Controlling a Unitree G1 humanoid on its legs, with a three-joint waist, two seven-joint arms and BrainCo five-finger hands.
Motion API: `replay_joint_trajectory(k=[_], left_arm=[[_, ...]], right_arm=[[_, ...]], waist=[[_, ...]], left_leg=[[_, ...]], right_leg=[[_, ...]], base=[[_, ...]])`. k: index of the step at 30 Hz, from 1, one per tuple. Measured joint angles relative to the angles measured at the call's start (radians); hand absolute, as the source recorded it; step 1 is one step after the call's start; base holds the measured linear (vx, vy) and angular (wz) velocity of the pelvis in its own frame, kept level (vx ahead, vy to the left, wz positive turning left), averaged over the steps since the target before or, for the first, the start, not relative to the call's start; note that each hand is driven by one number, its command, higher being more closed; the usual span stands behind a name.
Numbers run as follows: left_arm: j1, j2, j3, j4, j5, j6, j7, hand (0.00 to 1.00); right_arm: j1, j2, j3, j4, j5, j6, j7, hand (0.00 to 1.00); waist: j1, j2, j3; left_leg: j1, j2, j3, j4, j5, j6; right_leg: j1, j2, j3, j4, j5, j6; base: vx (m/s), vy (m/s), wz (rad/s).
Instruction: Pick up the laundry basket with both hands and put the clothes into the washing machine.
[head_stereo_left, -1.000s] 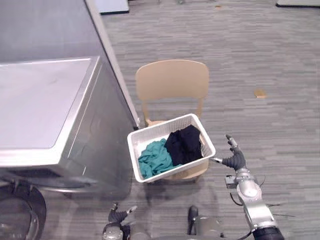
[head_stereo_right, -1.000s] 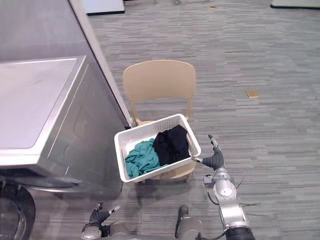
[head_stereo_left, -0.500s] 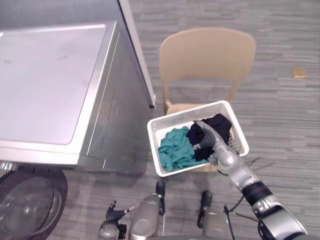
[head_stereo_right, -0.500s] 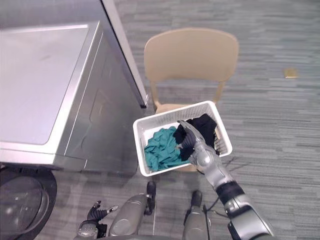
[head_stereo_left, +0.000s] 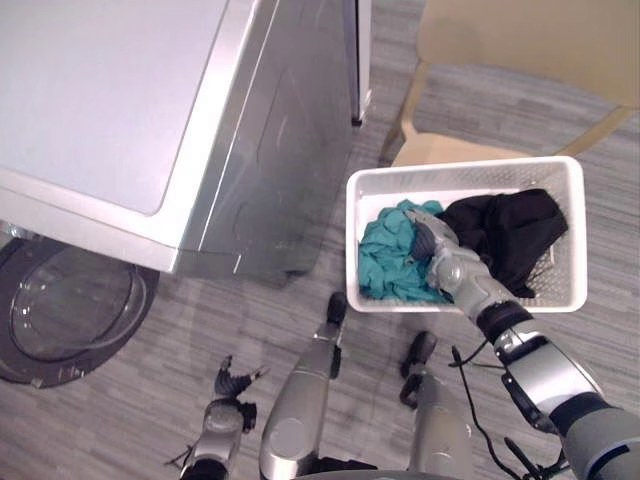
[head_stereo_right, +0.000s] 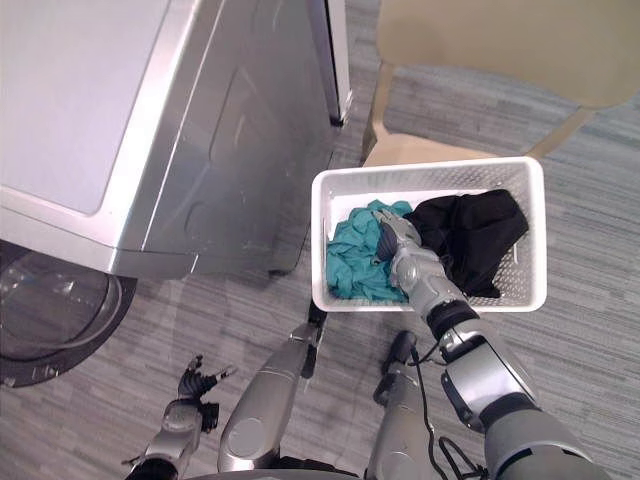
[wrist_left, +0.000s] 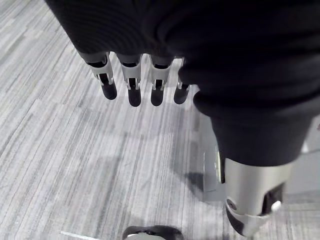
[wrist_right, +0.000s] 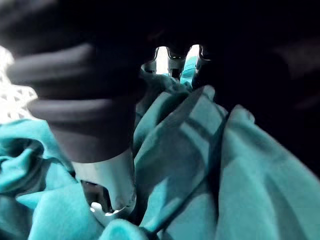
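Note:
The white laundry basket (head_stereo_left: 462, 168) rests on a tan chair (head_stereo_left: 530, 40). Inside it lie a teal cloth (head_stereo_left: 388, 268) on the side toward the washing machine and a black cloth (head_stereo_left: 512, 232) on the other side. My right hand (head_stereo_left: 436, 243) reaches down into the basket where the two cloths meet. In the right wrist view that hand (wrist_right: 107, 170) is pressed into the folds of the teal cloth (wrist_right: 200, 165). My left hand (head_stereo_left: 232, 384) hangs low over the floor, away from the basket; in the left wrist view its fingers (wrist_left: 130, 85) point straight down with nothing in them.
The silver washing machine (head_stereo_left: 120, 100) stands to the left of the basket. Its round door (head_stereo_left: 70, 310) hangs open at the lower left. Grey striped carpet (head_stereo_right: 600, 330) surrounds the chair.
My right hand went from beside the basket's right end into the basket, and now rests at the teal cloth. The camera has tipped down and come closer. The left hand stayed low.

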Motion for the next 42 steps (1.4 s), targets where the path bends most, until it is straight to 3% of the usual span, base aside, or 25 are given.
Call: replay_joint_trajectory(k=[6, 12, 18, 19, 20, 22, 25, 27, 32, 37, 40, 42], left_arm=[[-0.047, -0.036, 0.008, -0.037, -0.037, -0.014, 0.003, 0.0], [-0.047, -0.058, 0.014, -0.046, -0.042, -0.008, 0.0, 0.0], [-0.031, -0.05, 0.013, -0.092, -0.05, 0.003, -0.003, 0.0], [-0.021, -0.042, 0.013, -0.103, -0.05, 0.004, -0.004, 0.0], [0.004, -0.018, 0.016, -0.11, -0.05, 0.006, -0.006, 0.0], [0.035, -0.003, 0.042, -0.112, -0.051, 0.013, -0.008, 0.0], [0.112, 0.008, 0.069, -0.122, -0.051, 0.022, -0.009, 0.0], [0.149, 0.008, 0.088, -0.128, -0.052, 0.029, -0.01, 0.0], [0.231, -0.008, 0.09, -0.28, -0.053, 0.029, -0.018, 0.0], [0.338, -0.075, 0.116, -0.391, -0.059, 0.046, -0.037, 0.0], [0.358, -0.085, 0.085, -0.464, -0.06, 0.029, -0.056, 0.0], [0.331, -0.084, 0.068, -0.513, -0.071, 0.016, -0.062, 0.0]], right_arm=[[-0.049, -0.002, 0.019, -0.034, 0.003, 0.014, -0.036, 1.0], [0.063, 0.022, -0.041, -0.268, 0.104, 0.035, -0.036, 1.0], [0.258, 0.054, -0.195, -0.612, 0.148, 0.029, -0.037, 1.0], [0.289, 0.068, -0.228, -0.66, 0.159, 0.025, -0.037, 1.0], [0.333, 0.098, -0.265, -0.717, 0.188, 0.011, -0.037, 1.0], [0.406, 0.127, -0.307, -0.78, 0.222, -0.01, -0.036, 1.0], [0.543, 0.17, -0.348, -0.858, 0.276, -0.014, -0.015, 1.0], [0.624, 0.194, -0.379, -0.921, 0.31, -0.023, 0.008, 1.0], [0.706, 0.268, -0.441, -1.031, 0.463, -0.066, 0.067, 1.0], [0.733, 0.331, -0.479, -1.104, 0.592, -0.098, 0.075, 1.0], [0.744, 0.354, -0.475, -1.123, 0.654, -0.129, 0.095, 1.0], [0.748, 0.354, -0.463, -1.123, 0.667, -0.141, 0.099, 1.0]], waist=[[-0.005, -0.011, 0.008], [-0.023, -0.039, 0.024], [-0.039, -0.077, 0.035], [-0.047, -0.084, 0.031], [-0.06, -0.111, 0.014], [-0.077, -0.139, -0.005], [-0.082, -0.168, -0.096], [-0.087, -0.17, -0.167], [-0.116, -0.162, -0.257], [-0.13, -0.146, -0.285], [-0.129, -0.138, -0.304], [-0.134, -0.139, -0.303]], left_leg=[[-0.016, 0.016, -0.02, -0.072, 0.039, -0.024], [0.025, 0.032, -0.003, -0.085, 0.061, -0.025], [0.178, 0.043, 0.031, -0.088, 0.05, -0.031], [0.196, 0.044, 0.033, -0.098, 0.049, -0.03], [0.229, 0.046, 0.038, -0.132, 0.048, -0.027], [0.278, 0.047, 0.061, -0.169, 0.048, -0.027], [0.352, 0.05, 0.088, -0.226, 0.047, -0.03], [0.393, 0.053, 0.108, -0.252, 0.048, -0.027], [0.502, 0.042, 0.147, -0.285, 0.044, -0.021], [0.599, 0.041, 0.185, -0.298, 0.024, -0.016], [0.604, 0.04, 0.206, -0.288, 0.008, -0.015], [0.557, 0.035, 0.203, -0.233, -0.009, -0.009]], right_leg=[[-0.032, 0.001, -0.041, 0.015, -0.019, -0.02], [-0.001, 0.005, -0.054, 0.032, -0.022, -0.023], [0.148, 0.022, -0.023, -0.002, -0.023, -0.024], [0.168, 0.028, -0.019, -0.022, -0.024, -0.022], [0.189, 0.037, 0.0, -0.051, -0.031, -0.014], [0.224, 0.051, 0.017, -0.078, -0.03, -0.01], [0.272, 0.062, 0.044, -0.128, -0.022, -0.004], [0.313, 0.07, 0.06, -0.179, 0.001, 0.001], [0.405, 0.07, 0.104, -0.23, 0.02, 0.008], [0.465, 0.069, 0.142, -0.231, 0.021, 0.01], [0.448, 0.066, 0.168, -0.207, 0.017, 0.012], [0.384, 0.05, 0.19, -0.101, -0.006, 0.026]], base=[[-0.01, -0.062, 0.19], [0.06, -0.059, 0.02], [0.01, -0.023, -0.12], [-0.07, -0.022, -0.18], [-0.06, -0.018, -0.26], [-0.04, -0.003, -0.28], [0.04, -0.012, -0.31], [0.12, -0.017, -0.31], [0.1, 0.007, -0.26], [0.02, 0.016, -0.26], [-0.04, 0.025, -0.27], [-0.12, 0.046, 0.0]])
